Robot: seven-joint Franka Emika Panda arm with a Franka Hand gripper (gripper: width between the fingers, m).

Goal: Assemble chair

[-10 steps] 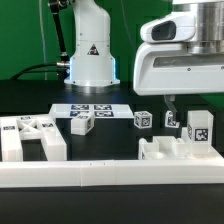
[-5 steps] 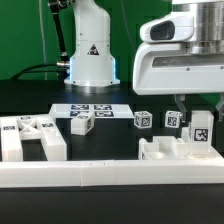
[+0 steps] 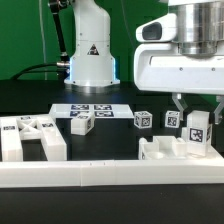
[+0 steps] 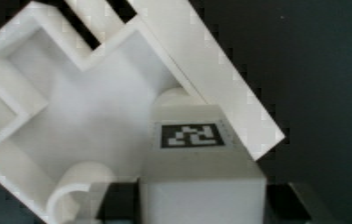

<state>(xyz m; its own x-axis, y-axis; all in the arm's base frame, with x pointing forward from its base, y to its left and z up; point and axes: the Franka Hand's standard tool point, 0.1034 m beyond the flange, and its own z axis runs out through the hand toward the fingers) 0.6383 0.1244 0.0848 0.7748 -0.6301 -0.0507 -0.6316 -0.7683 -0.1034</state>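
The pincer (image 3: 197,112) has clenched on the post (image 3: 198,134). The post stands upright, long axis vertical, tag facing the exterior camera. It is just behind the rail (image 3: 100,176), toward the exterior view's right, on the slab's corner. Farther behind the rail lies the marker board (image 3: 92,110).

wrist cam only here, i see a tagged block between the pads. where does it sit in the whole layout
Observer: It is the upright tagged post at the exterior view's right, on the seat slab's corner.
Operator: any loose parts close by
Observer: A small tagged cube stands just behind the slab, towards the exterior view's left of the post.
Operator: whats in front of it all
Observer: A long plain white rail lies across the foreground.
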